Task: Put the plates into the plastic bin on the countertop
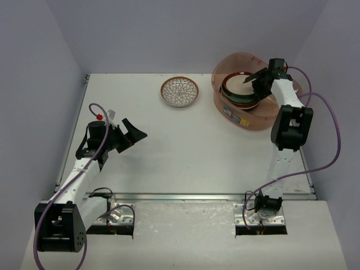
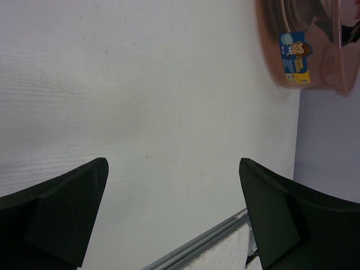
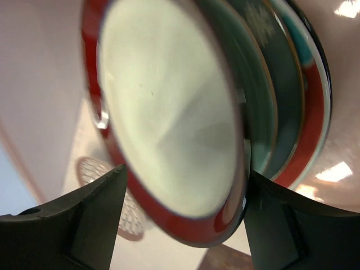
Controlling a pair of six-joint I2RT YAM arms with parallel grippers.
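In the plastic bin, right hand stands wide open around red-rimmed cream plate.

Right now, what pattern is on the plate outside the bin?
Brown lattice on white; the plate shows best from the top camera.

White desk. Brown-and-white lattice plate, upper centre. Translucent pink bin, blue-yellow label. Red-rimmed cream plate, teal plates behind.
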